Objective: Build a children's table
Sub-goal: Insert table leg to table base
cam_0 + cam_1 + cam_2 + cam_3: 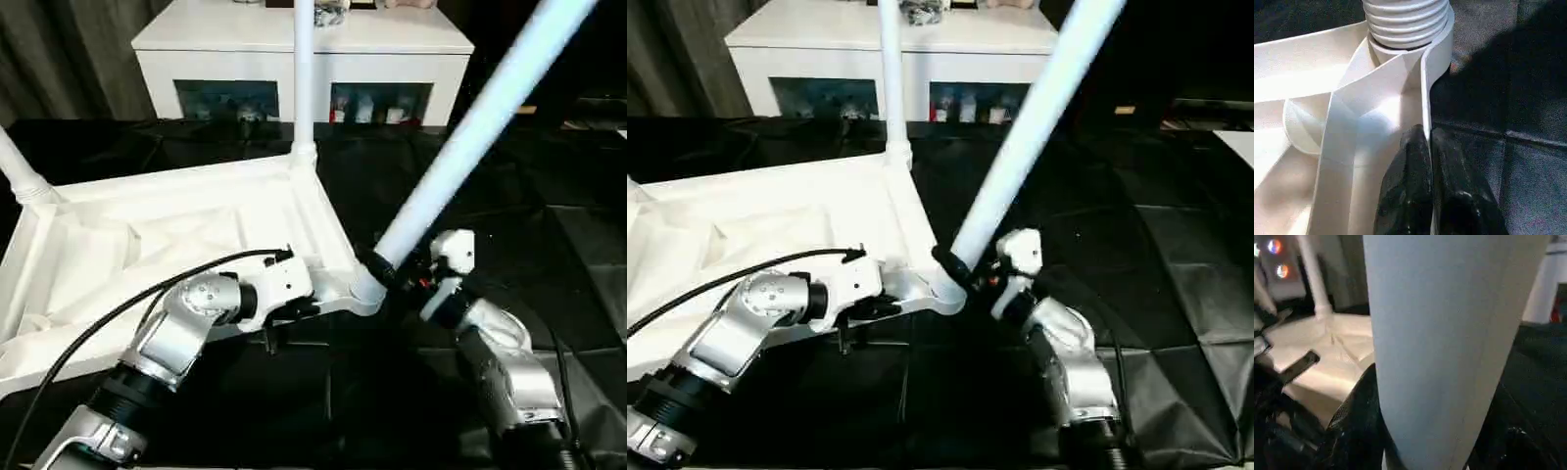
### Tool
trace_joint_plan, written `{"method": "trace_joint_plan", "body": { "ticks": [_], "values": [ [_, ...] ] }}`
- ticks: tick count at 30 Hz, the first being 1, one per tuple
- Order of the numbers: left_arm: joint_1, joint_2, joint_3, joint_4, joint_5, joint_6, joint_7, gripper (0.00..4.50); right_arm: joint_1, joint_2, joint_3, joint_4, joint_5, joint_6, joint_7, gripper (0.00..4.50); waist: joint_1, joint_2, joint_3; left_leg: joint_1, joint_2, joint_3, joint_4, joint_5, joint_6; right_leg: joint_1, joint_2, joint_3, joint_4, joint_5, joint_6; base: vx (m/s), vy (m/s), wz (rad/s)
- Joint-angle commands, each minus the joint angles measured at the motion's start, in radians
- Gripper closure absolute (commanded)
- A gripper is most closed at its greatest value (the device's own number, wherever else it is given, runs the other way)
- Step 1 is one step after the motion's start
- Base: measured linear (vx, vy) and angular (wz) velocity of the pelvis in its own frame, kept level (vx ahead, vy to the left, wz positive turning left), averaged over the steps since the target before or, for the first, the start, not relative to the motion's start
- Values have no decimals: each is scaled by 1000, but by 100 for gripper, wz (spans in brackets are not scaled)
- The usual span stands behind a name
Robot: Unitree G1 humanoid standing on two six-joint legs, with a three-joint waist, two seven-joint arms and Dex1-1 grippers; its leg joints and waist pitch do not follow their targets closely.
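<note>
On black matting point(549, 245), upside down: white table top point(147, 245), ribbed underside facing up. Standing upright in far corner socket point(302, 155), one white leg point(304, 69); another leg point(15, 162) rising from the corner at the robot's left. At near corner socket point(364, 290), a third leg point(470, 137) leaning away to the right, threaded end point(1405, 24) seated in the socket.

Left gripper point(1427, 161) clenched on the table top's thin rim wall just beside that near socket, black fingers point(1405, 186) pinching it from both sides. Right gripper point(387, 269) grasping the tilted leg low down, close above the socket, black fingers point(1354, 421) either side of the tube.

Behind, past the matting: low white cabinet point(304, 59) with dark glass openings, small items inside too blurred to tell. Grey curtain point(59, 49) at far left. Black cable point(118, 313) arching over left forearm.
</note>
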Motion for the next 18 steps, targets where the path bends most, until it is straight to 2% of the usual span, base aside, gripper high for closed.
{"method": "trace_joint_plan", "body": {
  "ticks": [1,2,3,5,6,8,9,11,13,14,15,18],
  "values": [
    [-8,30,-4,37,24,10,18,450,25,-35,5,20,-40,26,-4,267,-4,1,-41,0,48,-14,-86,-207,30,40,-66,37,-77,-167,-223,0,0,0],
    [-8,30,-4,37,23,11,18,450,19,-42,13,22,-41,36,4,267,-4,1,-41,-1,48,-15,-87,-208,31,40,-66,37,-77,-171,-223,0,0,0],
    [-8,30,-4,37,23,11,18,450,19,-42,13,22,-41,36,4,267,-4,-4,-41,-2,48,-16,-87,-207,33,42,-67,36,-77,-182,-219,0,0,0],
    [-8,32,-4,36,23,11,18,450,1,-57,28,27,-48,71,17,267,-6,-8,-40,-2,49,-15,-87,-204,36,40,-66,36,-78,-193,-215,0,0,0],
    [-7,33,-4,36,22,12,17,450,-8,-61,31,28,-45,89,26,267,-5,-6,-40,-1,49,-15,-86,-206,37,39,-67,37,-79,-199,-215,0,0,0],
    [-4,37,-4,33,20,10,12,450,-42,-73,39,30,-30,165,53,267,-6,-7,-39,-3,49,-16,-88,-204,38,40,-66,36,-78,-207,-212,0,0,0],
    [-4,38,-4,32,19,9,11,450,-49,-76,41,31,-27,178,59,267,-8,-13,-39,-4,48,-17,-88,-202,40,41,-66,36,-77,-215,-210,0,0,0],
    [0,41,-5,28,17,5,6,450,-83,-95,58,44,-26,232,90,267,-8,-11,-39,-2,49,-15,-86,-201,39,38,-68,37,-80,-225,-208,0,0,0],
    [3,45,-6,24,15,0,0,450,-117,-117,82,70,-36,281,121,267,-8,-16,-41,-3,49,-14,-84,-173,41,40,-68,37,-76,-189,-215,0,0,0],
    [3,45,-6,24,15,0,0,450,-117,-117,82,70,-36,281,121,267,-8,-15,-40,-3,49,-15,-84,-173,41,38,-67,37,-75,-187,-218,0,0,0],
    [5,47,-7,22,14,-1,-3,450,-135,-127,93,88,-43,295,134,267,-7,-17,-41,-3,49,-13,-83,-165,43,39,-68,37,-75,-173,-220,0,0,0],
    [7,53,-10,17,11,-1,-10,450,-174,-160,131,115,-49,373,191,267,-8,-18,-41,-2,50,-14,-83,-166,43,40,-66,35,-73,-157,-229,0,0,0]
  ]
}}
